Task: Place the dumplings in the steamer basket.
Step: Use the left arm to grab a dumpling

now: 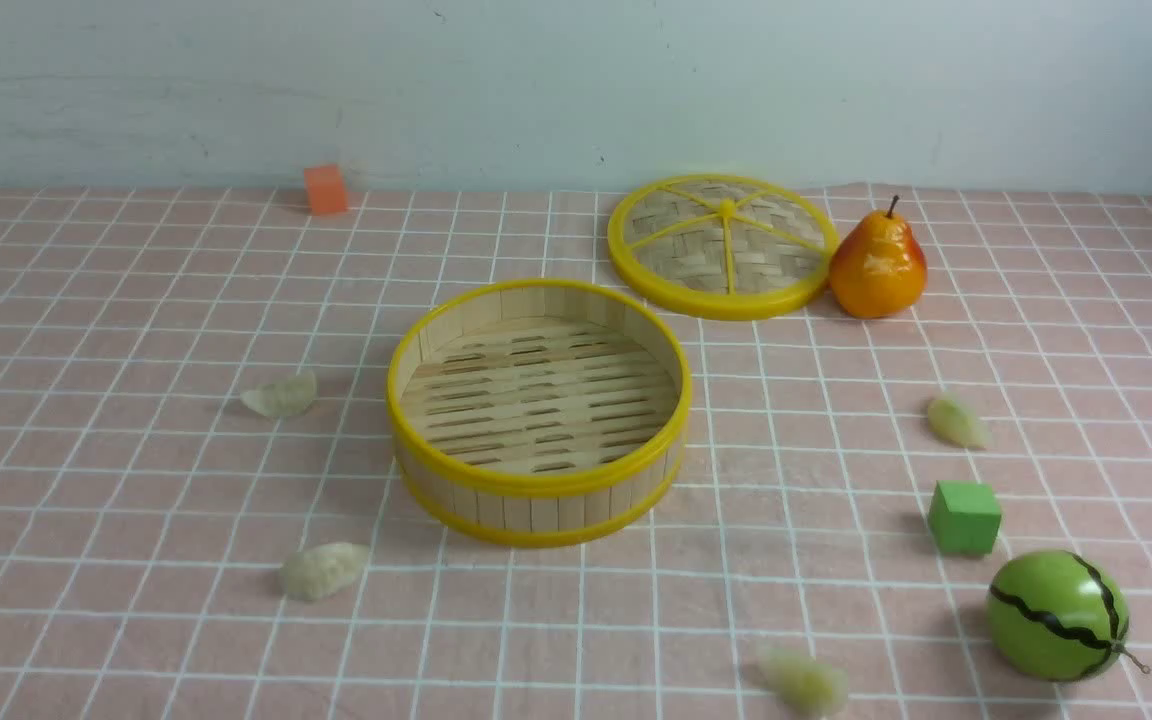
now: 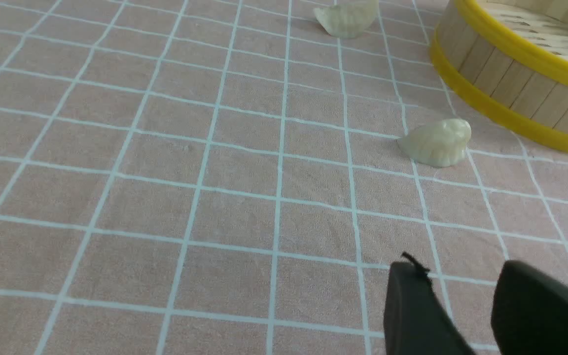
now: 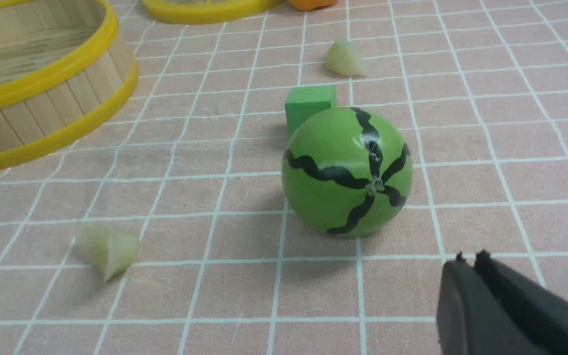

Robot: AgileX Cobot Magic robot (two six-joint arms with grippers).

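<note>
You are seeing a pale, scuffed wall (image 1: 576, 80) standing well beyond the fingers (image 2: 412, 310), and a pink white-gridded cloth (image 1: 136, 300) lying under them in soft, even light.

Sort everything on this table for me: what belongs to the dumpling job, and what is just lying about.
Belongs to the job: steamer basket, far-left dumpling, near-left dumpling, far-right dumpling, near-right dumpling.

Just lying about: basket lid, pear, toy watermelon, green cube, orange cube.

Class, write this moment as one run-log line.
dumplings: all four outside | steamer basket: empty | left gripper: open, empty | right gripper: shut, empty
</note>
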